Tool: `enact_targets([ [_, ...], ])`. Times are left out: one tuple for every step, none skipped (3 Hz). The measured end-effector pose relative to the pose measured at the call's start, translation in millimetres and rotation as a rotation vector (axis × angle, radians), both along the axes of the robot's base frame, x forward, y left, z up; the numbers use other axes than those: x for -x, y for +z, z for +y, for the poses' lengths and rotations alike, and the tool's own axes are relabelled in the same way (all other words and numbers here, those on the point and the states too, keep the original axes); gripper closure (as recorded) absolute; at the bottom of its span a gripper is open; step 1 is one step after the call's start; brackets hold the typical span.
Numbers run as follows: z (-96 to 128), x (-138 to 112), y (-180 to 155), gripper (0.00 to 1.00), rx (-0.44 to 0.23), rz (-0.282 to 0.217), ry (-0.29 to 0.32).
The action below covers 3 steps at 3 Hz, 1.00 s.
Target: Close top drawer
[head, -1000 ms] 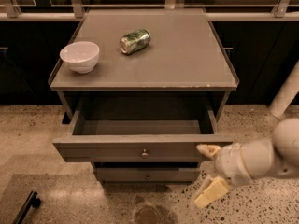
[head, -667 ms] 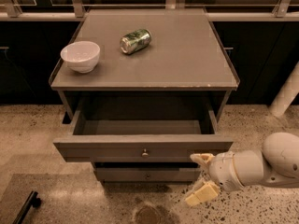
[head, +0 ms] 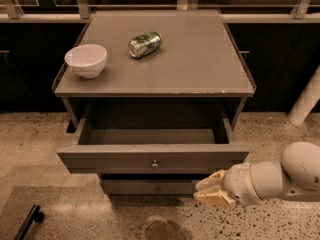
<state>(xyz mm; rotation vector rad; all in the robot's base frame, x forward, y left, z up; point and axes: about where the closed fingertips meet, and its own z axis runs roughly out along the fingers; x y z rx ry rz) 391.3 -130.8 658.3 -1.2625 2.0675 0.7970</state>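
Since the earlier frames, the cream-coloured two-finger gripper (head: 209,190) has been carried leftward, and its fingers (head: 214,180) have been drawn partly together, with nothing pinched between them. It is held low, just beside the right end of the narrower middle drawer front (head: 145,186) and below the right part of the wide grey-brown top drawer (head: 115,156). That drawer is seen pulled well out of the cabinet, its small round metal knob (head: 155,163) at centre and its inside bare.

Several faults can be foreseen. If the gripper is driven forward at this height, the middle front would likely be struck instead of the top one. If contact is made far to the right, the drawer could be skewed and jammed on its runners.

Farther back, a white bowl (head: 86,60) and a green can (head: 145,44) lying on its side are seen on the flat grey cabinet top (head: 200,69). Should the drawer be slammed, the can could be set rolling.
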Motion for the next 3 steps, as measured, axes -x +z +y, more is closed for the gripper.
enact_targets([
  [0,0,0,0.86,0.000,0.000,0.000],
  [-1,-23,-17,1.00,0.012,-0.036,-0.035],
  [-8,-63,-29,1.00,0.032,-0.136,-0.101],
])
